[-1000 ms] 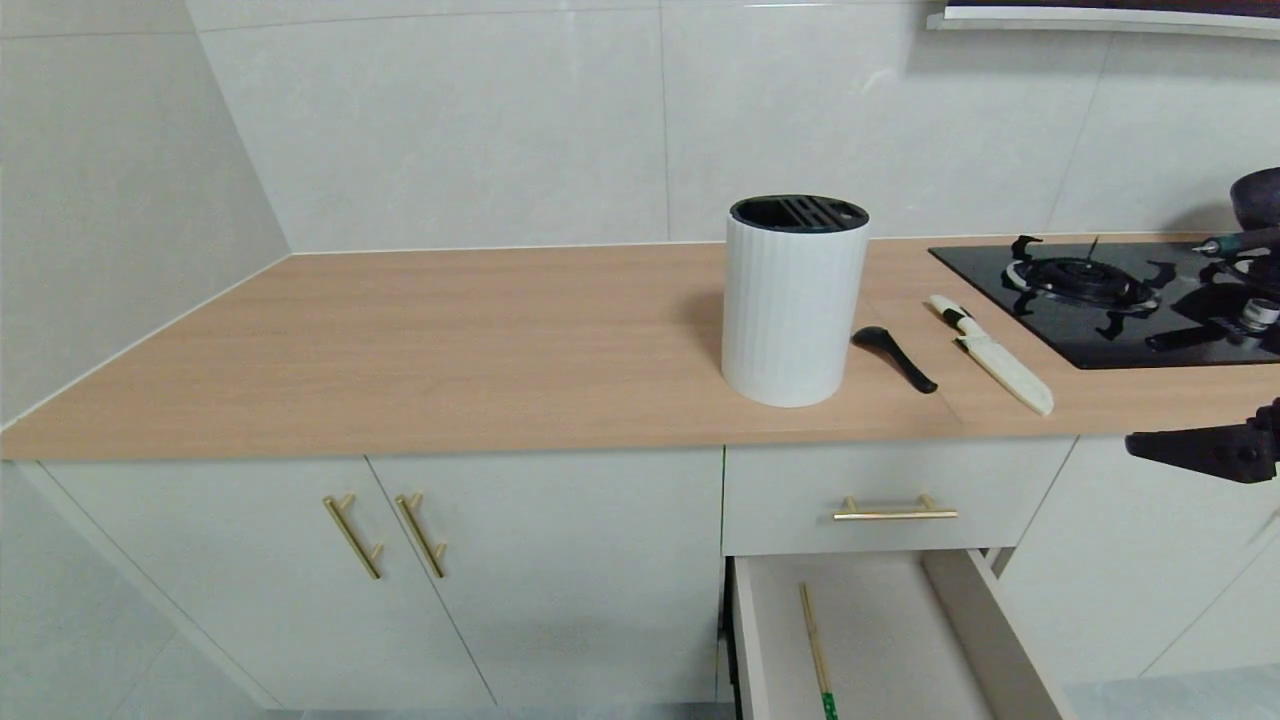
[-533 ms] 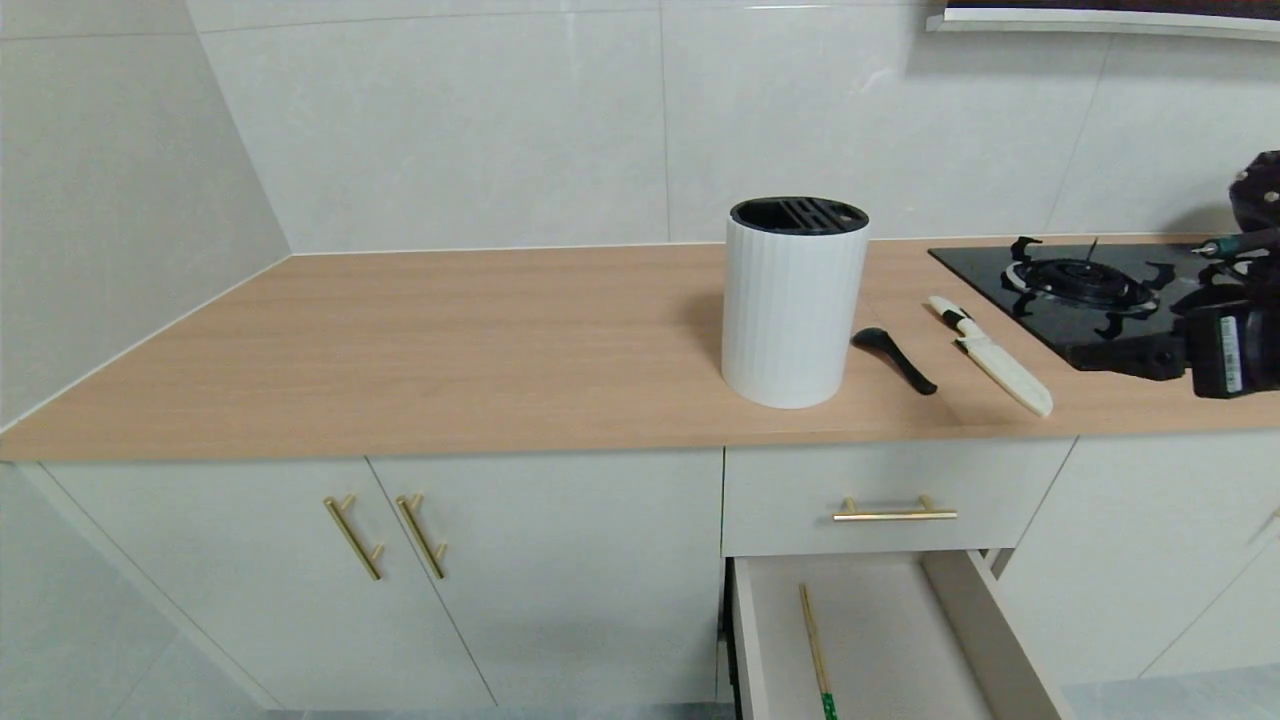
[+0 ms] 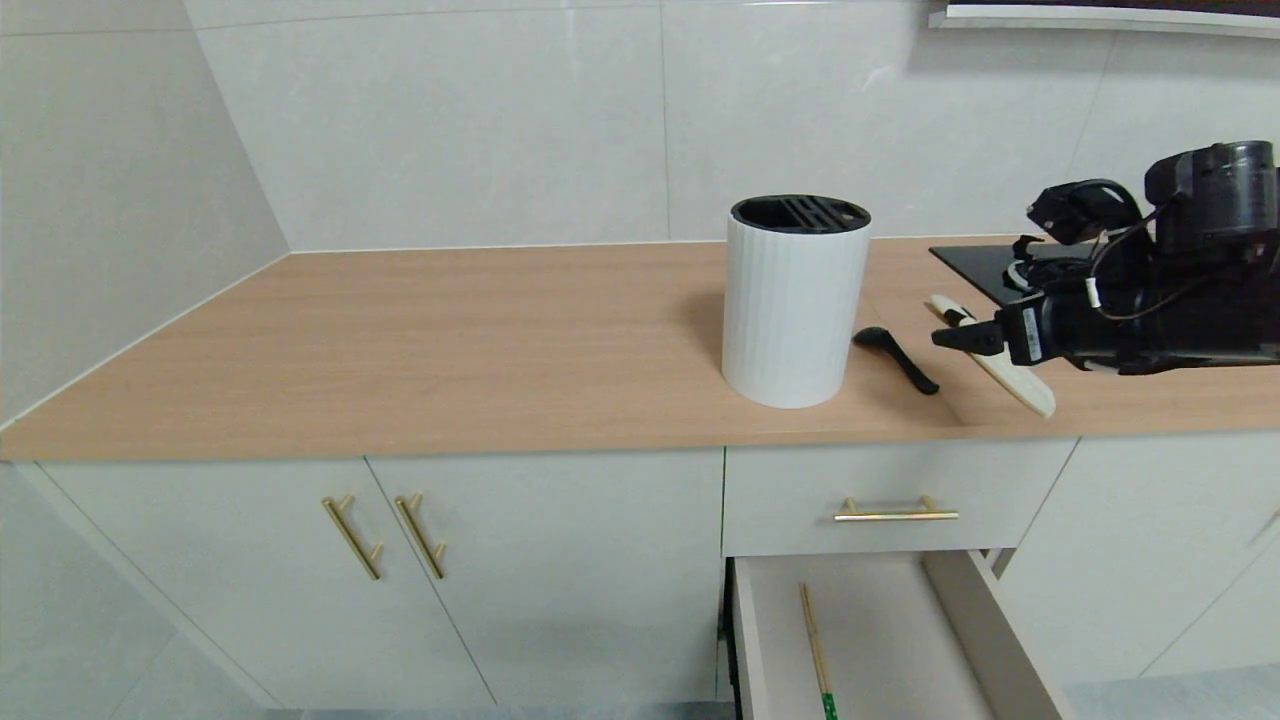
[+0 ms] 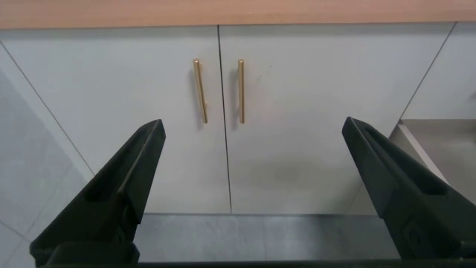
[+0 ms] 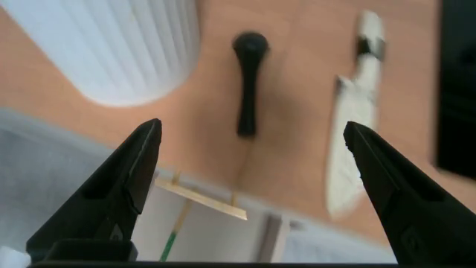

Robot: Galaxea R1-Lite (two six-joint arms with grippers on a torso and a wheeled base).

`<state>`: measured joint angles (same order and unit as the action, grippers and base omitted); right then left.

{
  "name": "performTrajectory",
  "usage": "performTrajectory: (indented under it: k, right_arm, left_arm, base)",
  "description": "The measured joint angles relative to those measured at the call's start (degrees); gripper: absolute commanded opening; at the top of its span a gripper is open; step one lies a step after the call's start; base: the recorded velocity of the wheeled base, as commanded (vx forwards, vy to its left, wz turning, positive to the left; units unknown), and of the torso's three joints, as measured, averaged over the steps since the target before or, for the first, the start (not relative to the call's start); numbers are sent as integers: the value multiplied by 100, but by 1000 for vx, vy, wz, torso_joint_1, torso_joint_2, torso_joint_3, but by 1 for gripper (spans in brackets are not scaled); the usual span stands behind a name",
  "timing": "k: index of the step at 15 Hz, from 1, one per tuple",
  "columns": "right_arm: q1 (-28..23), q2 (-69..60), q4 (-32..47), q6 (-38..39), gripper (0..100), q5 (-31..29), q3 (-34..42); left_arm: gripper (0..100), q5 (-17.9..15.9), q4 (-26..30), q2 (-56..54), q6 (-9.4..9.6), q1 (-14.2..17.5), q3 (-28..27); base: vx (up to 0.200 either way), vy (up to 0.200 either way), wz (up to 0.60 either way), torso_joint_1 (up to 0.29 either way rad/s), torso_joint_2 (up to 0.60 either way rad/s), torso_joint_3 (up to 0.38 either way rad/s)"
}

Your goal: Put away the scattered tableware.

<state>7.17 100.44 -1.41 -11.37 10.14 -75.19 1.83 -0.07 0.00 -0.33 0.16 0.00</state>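
While the right end effector [image 3: 962,340] hangs wide open and empty above the knife [image 3: 1022,387], black spoon [image 3: 895,358] lies between knife and white holder [image 3: 795,300] on counter [image 3: 450,340]; left end effector [image 4: 253,126] also open, empty.

Light was bright and even; the white holder [image 3: 795,300] cast a soft shadow; the right wrist view was blurred.

My head camera looks forward and down over the counter [image 3: 450,340]. My right wrist camera faces down, close above it; both catch the white holder [image 3: 793,300], black spoon [image 3: 900,360] and knife [image 3: 1020,388]. My left wrist camera sits low, facing the cabinet doors [image 4: 223,149].
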Motion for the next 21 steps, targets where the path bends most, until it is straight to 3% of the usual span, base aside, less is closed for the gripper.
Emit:
performTrajectory:
  k: [6,21]
  right_arm:
    - [71,990,-397,612,100,-5,-501]
    - [66,2431,-1011,801,100,-377,-1237]
  left_arm:
    - [100,0,0,0,0,0,0]
    - [100,0,0,0,0,0,0]
  base:
    - [0,0,0,0,0,0]
    - [0,0,0,0,0,0]
